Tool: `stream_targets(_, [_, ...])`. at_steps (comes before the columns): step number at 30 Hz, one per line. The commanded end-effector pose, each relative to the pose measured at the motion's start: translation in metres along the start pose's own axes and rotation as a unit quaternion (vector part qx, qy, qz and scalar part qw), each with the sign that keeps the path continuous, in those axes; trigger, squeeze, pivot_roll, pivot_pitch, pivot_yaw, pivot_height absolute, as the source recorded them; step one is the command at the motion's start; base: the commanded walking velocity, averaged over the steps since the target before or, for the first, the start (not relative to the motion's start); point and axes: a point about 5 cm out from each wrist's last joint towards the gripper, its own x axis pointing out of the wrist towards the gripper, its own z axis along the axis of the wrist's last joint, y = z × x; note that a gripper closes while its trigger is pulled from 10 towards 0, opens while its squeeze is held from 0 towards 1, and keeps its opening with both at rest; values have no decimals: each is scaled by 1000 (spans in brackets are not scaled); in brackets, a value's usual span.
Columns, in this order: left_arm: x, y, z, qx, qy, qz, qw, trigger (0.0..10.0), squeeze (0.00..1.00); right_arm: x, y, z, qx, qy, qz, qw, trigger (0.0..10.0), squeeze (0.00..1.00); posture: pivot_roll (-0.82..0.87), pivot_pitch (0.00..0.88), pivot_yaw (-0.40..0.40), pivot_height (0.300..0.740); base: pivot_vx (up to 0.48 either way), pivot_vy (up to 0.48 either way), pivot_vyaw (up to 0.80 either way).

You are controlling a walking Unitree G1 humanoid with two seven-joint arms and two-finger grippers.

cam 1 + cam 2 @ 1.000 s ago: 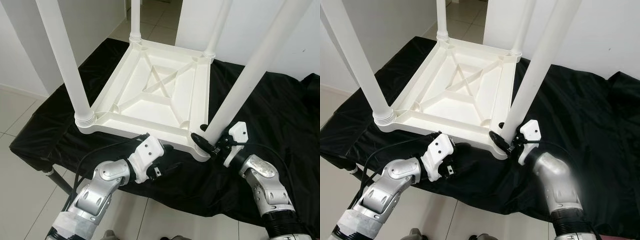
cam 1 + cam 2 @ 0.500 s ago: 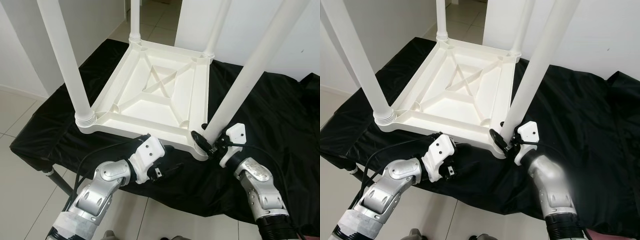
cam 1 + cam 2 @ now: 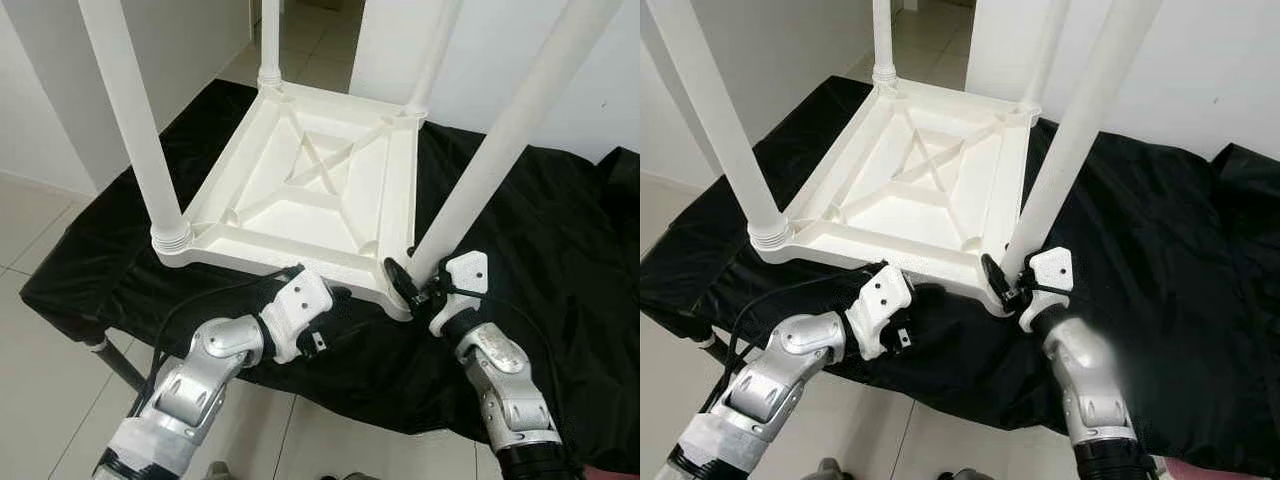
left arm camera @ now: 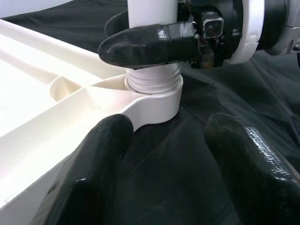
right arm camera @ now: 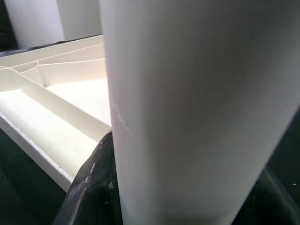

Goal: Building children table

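Note:
The white children's table [image 3: 310, 190] lies upside down on a black cloth [image 3: 540, 230], its legs pointing up. My right gripper [image 3: 410, 283] is shut on the near-right leg [image 3: 490, 160] just above its threaded socket [image 4: 154, 93]. One of its black fingers [image 4: 150, 44] wraps across the leg [image 5: 187, 108]. My left gripper [image 3: 338, 318] is open and low at the table's front edge, just left of that corner. Its fingers [image 4: 93, 159] rest over the cloth with nothing between them.
The near-left leg [image 3: 130, 120] and two far legs stand upright in their corners. The cloth-covered surface ends close in front of my arms, with tiled floor [image 3: 40, 330] below and to the left. White walls stand behind.
My right forearm has swung in toward me and leftward around the near-right leg, still gripping it. The left gripper has crept slightly closer to the corner.

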Motion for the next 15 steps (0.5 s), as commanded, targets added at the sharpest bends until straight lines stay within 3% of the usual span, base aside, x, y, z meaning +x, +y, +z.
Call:
stream_targets(1, [2, 0, -1, 1, 3, 6, 1000, 10000, 0, -6, 1, -16, -2, 43, -16, 999, 10000, 0, 45, 75, -85, 740, 0, 0, 0])
stream_targets(7, [5, -4, -1, -2, -3, 2, 1000, 10000, 0, -2, 13, -16, 19, 34, -56, 998, 10000, 0, 48, 71, -88, 740, 0, 0, 0])
stream_targets(15, [6, -5, -1, -3, -3, 2, 1000, 10000, 0, -1, 14, -15, 42, 29, -91, 995, 10000, 0, 53, 72, -94, 740, 0, 0, 0])
